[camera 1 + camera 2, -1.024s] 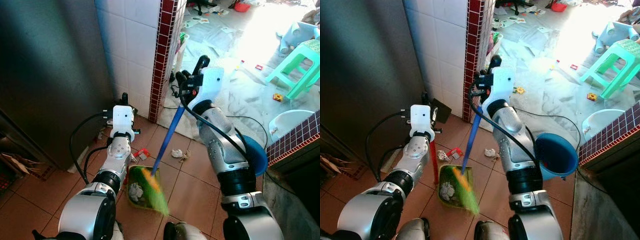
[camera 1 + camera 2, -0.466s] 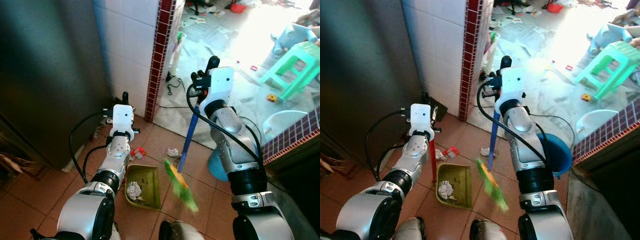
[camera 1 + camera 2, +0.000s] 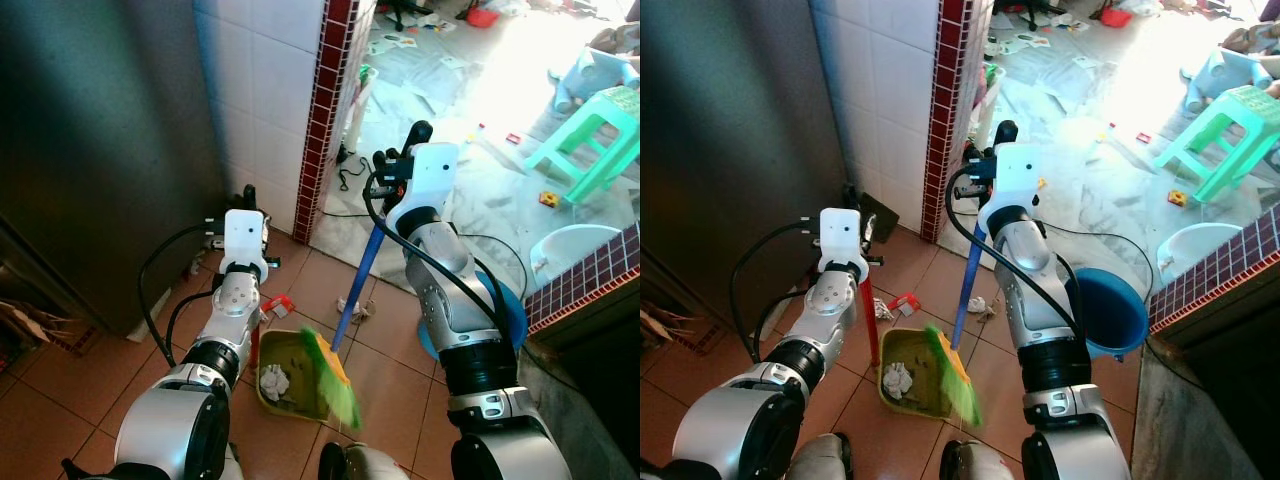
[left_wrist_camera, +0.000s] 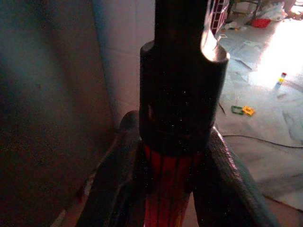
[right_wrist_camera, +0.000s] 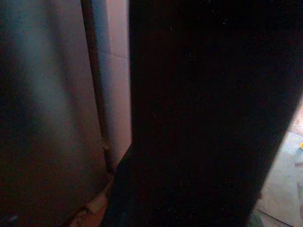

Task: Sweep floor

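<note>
Holding crumpled paper [image 3: 273,381], the green dustpan [image 3: 290,374] sits on the tiles, its red handle [image 4: 166,189] pinched by the left gripper [image 4: 163,198]. Right gripper [image 3: 392,165] clamps the blue broom [image 3: 352,290], bristles touching the pan's edge.

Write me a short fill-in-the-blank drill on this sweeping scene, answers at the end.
1. The right gripper holds a broom whose handle is ____ in colour.
2. The left gripper is shut on the dustpan's ____ handle.
3. A crumpled white paper lies inside the ____.
4. The stool on the sunlit floor is ____.

Missing words: blue; red; dustpan; green
</note>
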